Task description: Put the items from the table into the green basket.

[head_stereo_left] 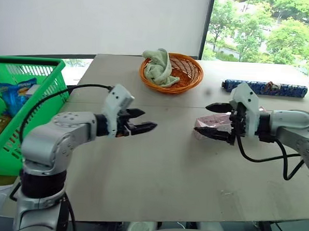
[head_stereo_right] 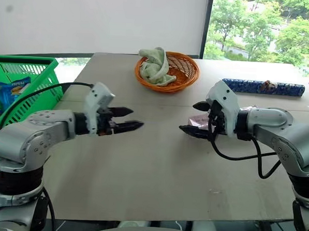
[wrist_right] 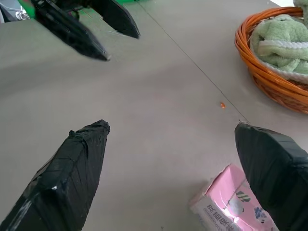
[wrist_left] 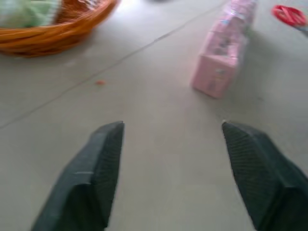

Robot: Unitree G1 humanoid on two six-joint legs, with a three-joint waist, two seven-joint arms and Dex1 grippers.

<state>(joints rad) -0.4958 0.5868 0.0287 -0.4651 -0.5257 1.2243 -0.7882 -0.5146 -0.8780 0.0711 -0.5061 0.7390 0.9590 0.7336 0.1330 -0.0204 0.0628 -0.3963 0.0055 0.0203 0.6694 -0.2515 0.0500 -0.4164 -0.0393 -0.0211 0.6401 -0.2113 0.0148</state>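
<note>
A long pink wrapped pack point(head_stereo_left: 214, 120) lies on the grey-beige table point(head_stereo_left: 156, 177), right of the middle. My right gripper point(head_stereo_left: 201, 118) hovers open just in front of it, well above the table, touching nothing; the right wrist view has the pack point(wrist_right: 235, 208) beside one finger. My left gripper point(head_stereo_left: 144, 121) hangs open and empty over the table's left half, pointing toward the pack point(wrist_left: 226, 53). The green basket point(head_stereo_left: 51, 84) stands off the table's left edge and holds a blue packet point(head_stereo_left: 18, 95).
A round orange wicker basket point(head_stereo_left: 190, 71) with a pale green towel point(head_stereo_left: 159, 68) sits at the back middle. Along the back right lies a long dark blue patterned pack point(head_stereo_left: 264, 88). The two grippers face each other across bare tabletop.
</note>
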